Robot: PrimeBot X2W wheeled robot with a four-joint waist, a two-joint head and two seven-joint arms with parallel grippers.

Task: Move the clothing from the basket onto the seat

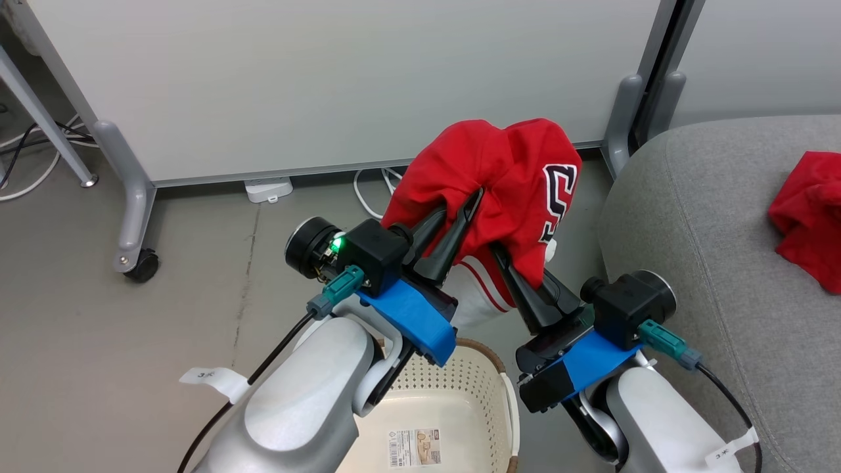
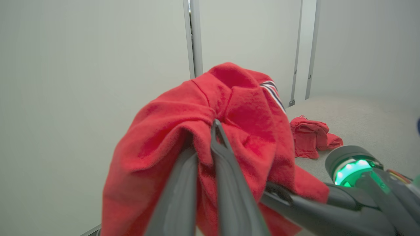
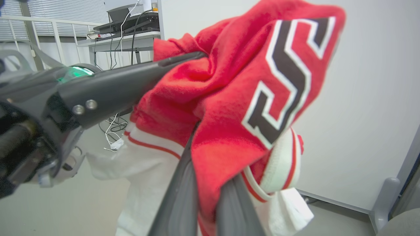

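While both tools grip it, the red and white soft fabric garment [image 1: 506, 171] with red-striped white trim hangs bunched in the air above the cream perforated plastic laundry basket [image 1: 506, 387]. The left tool [image 1: 460, 203] has its two dark fingers pinched together on a fold of the red cloth. The right tool [image 1: 502, 259] is likewise clamped on the garment lower down, near the white trim. Off to the right, the plain bright red garment [image 1: 808, 210] lies crumpled on the large grey woven-fabric sofa seat [image 1: 696, 217]. A white partition panel [image 1: 328, 85] stands behind.
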